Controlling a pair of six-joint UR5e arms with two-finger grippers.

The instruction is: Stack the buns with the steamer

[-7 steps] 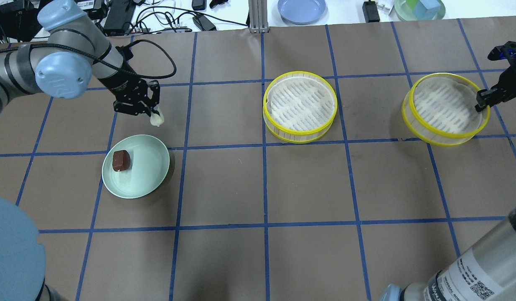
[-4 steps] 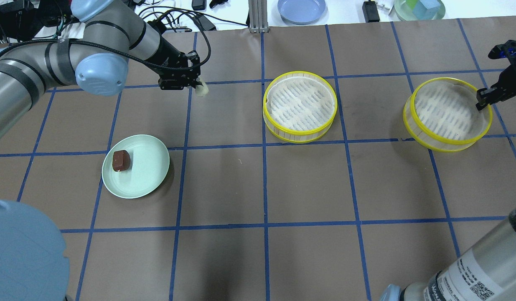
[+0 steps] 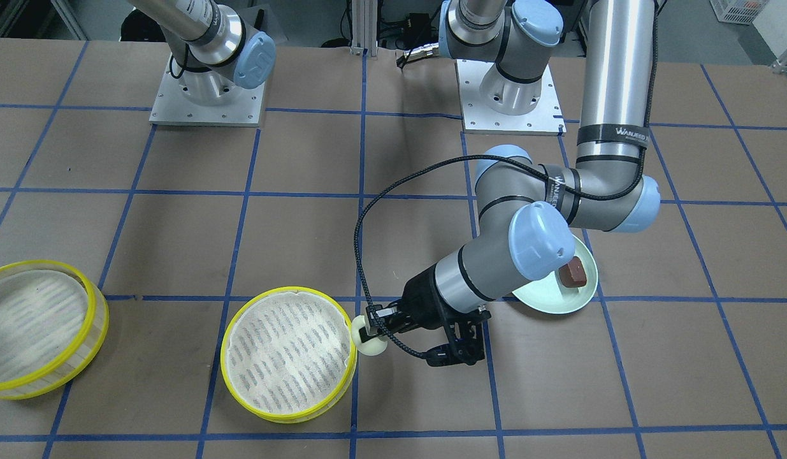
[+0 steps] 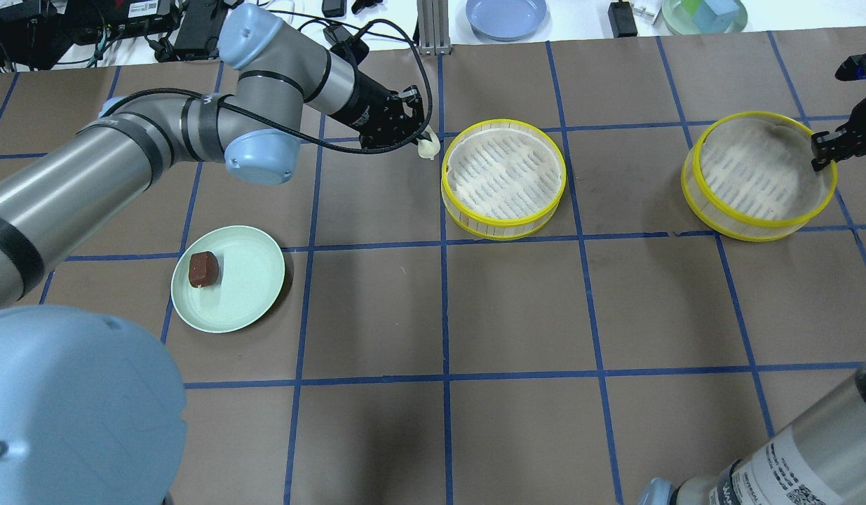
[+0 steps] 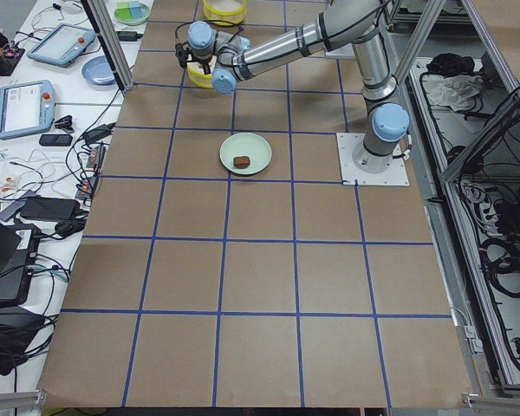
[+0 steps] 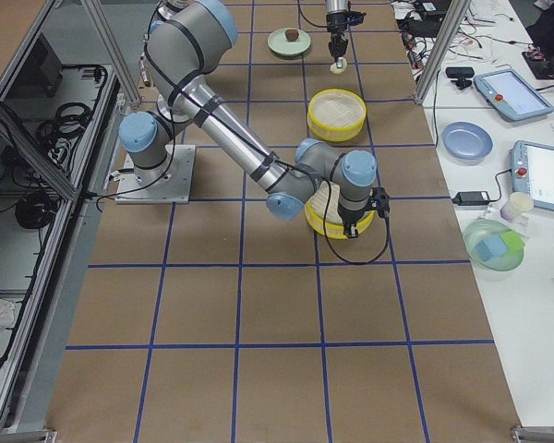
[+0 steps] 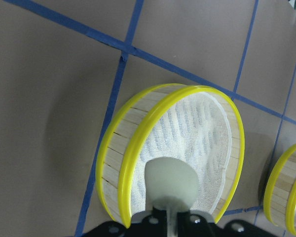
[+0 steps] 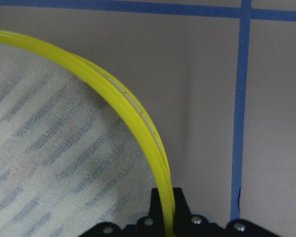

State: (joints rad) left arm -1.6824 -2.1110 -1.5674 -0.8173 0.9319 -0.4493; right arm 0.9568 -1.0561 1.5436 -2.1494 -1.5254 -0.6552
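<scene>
Plate with brown bun; left end effector tight on cream bun, right on tray rim.

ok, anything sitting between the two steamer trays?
Nothing. In the overhead view, the stretch between the middle steamer tray and the right-hand steamer tray is bare brown table. The front-facing view shows the same gap empty.
</scene>
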